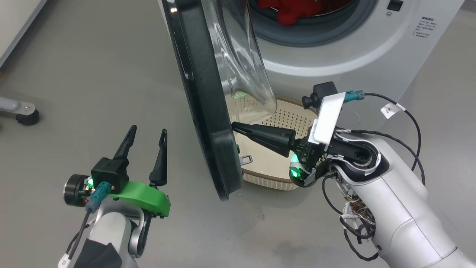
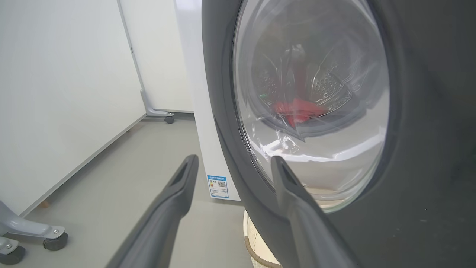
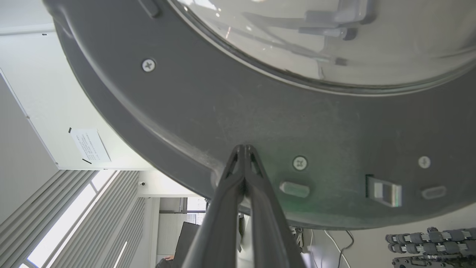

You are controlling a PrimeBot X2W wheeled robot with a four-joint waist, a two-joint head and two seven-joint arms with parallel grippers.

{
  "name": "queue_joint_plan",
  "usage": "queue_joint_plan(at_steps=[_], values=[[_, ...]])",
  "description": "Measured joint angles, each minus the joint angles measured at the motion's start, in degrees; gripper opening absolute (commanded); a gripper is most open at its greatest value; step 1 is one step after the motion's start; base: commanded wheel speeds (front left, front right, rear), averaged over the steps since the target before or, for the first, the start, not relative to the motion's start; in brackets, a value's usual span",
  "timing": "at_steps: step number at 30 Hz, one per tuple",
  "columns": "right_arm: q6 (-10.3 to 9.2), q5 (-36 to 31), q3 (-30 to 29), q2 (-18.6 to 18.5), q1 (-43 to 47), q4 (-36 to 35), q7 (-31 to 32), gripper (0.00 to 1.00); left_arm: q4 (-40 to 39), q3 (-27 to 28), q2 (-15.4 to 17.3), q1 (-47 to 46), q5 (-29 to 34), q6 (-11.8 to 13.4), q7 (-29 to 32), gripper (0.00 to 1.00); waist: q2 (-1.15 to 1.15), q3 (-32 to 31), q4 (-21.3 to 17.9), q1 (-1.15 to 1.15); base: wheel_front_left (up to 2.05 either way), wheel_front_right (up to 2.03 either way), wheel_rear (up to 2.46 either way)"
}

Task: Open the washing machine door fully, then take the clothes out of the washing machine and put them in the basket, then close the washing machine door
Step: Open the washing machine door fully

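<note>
The washing machine [image 1: 372, 44] stands at the top of the head view with the red clothes [image 1: 293, 11] in its drum. Its door [image 1: 202, 100] stands swung out, edge-on to me, with the glass bowl on the machine side. My right gripper [image 1: 234, 126] is shut, and its tips rest against the inner black rim of the door [image 3: 260, 111], low down. The cream basket [image 1: 286, 117] sits on the floor under the door and the right gripper. Left of the door, my left gripper [image 1: 147, 130] is open and holds nothing. In the left wrist view the left gripper [image 2: 234, 159] faces the door's outer side [image 2: 427, 130], with the clothes [image 2: 297, 109] showing through the glass.
A wheeled frame leg [image 1: 22, 111] stands on the grey floor at the far left, beside a white wall panel [image 2: 55, 93]. The door's latch [image 3: 386, 191] sits right of my right fingertips. Open floor lies left of the door.
</note>
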Motion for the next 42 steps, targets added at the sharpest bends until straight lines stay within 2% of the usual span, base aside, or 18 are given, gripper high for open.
queue_joint_plan(at_steps=[11,19,21,23,24,32,42], values=[[0.0,0.4,0.8,0.0,0.3,-0.2,-2.8,0.0,-0.3,0.5,0.0,0.4,-0.4,0.2,0.0,1.0,0.0,0.1,0.3,0.0,0.0,0.0,0.0],[0.0,1.6,-4.6,0.2,3.5,-0.7,-7.8,0.0,-0.8,1.1,-0.1,0.5,-0.5,0.5,0.0,1.0,0.0,0.3,-0.5,0.0,0.0,0.0,0.0],[0.0,1.6,-6.3,0.3,4.3,-1.1,-9.3,0.38,-0.8,1.2,-0.1,0.5,-0.7,0.6,0.0,1.0,0.0,0.4,-0.7,0.0,0.0,0.0,0.0],[0.0,1.6,-7.2,0.3,4.7,-1.4,-10.1,0.96,-0.8,1.3,-0.1,0.5,-1.0,0.6,0.0,1.0,0.0,0.4,-0.8,0.0,0.0,0.0,0.0],[0.0,1.6,-8.2,0.3,5.0,-1.4,-10.9,1.0,-0.8,1.4,-0.1,0.6,-1.1,0.6,0.0,1.0,0.0,0.4,-0.9,0.0,0.0,0.0,0.0],[0.0,-3.9,-14.3,-0.7,8.5,-1.8,-18.8,1.0,-0.8,1.7,-0.1,0.7,-1.5,0.9,0.0,1.0,0.0,0.4,-1.8,0.0,0.0,0.0,0.0],[0.0,-24.7,-15.2,-6.4,10.9,-2.7,-34.2,1.0,-0.7,1.8,-0.1,0.7,-1.5,1.0,0.0,1.0,0.0,0.2,-2.2,0.0,0.0,0.0,0.0]])
